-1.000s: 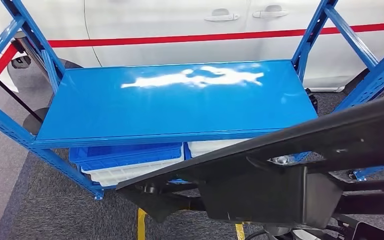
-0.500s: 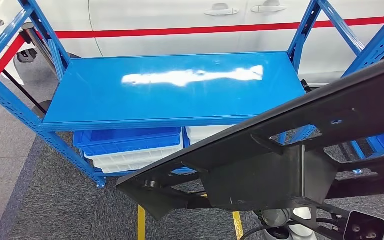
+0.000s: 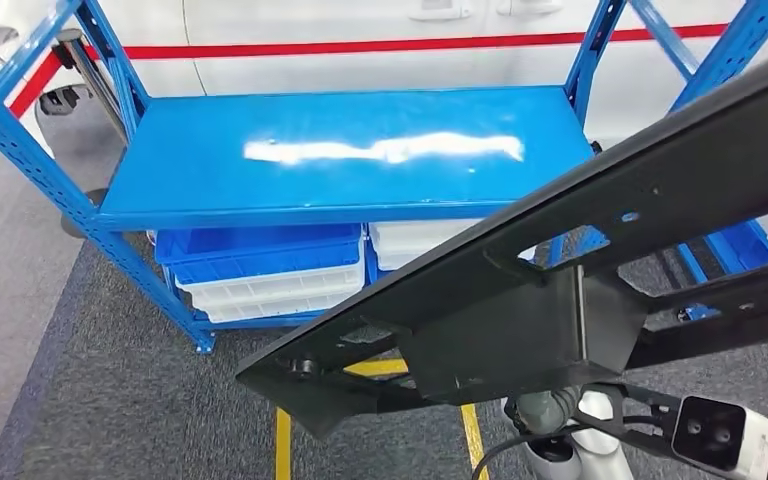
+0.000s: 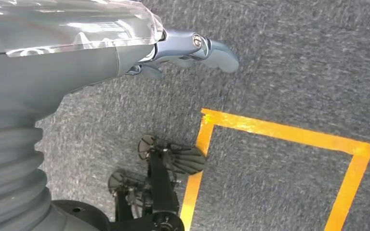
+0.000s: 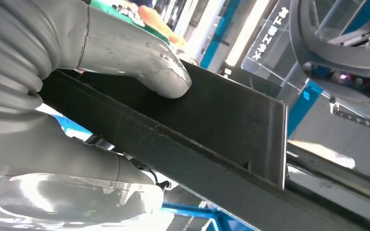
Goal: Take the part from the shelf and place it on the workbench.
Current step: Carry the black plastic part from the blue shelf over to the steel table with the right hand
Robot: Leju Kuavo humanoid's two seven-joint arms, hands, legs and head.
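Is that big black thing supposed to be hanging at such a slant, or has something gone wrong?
The black part does sit slanted, one end high and the other low, but the right hand grips it, thumb pressed on its face. Nothing looks broken or spilled. The blue shelf top is bare, with only a glare streak.

Right hand point(image 5: 101, 72) gripping long black part point(image 3: 560, 260), thumb pressing on flat face. Part slanting across space ahead of hand, blocking passage over lower shelf side. Blue shelf point(image 3: 350, 150) standing beyond part, top board lying bare; upright posts point(image 3: 585, 50) flanking it. Bins point(image 3: 260, 275) filling tier beneath board, leaving little gap. Left hand point(image 4: 192, 50) hanging over grey carpet point(image 4: 294, 62), fingers holding nothing, yellow tape line point(image 4: 279, 130) running below.
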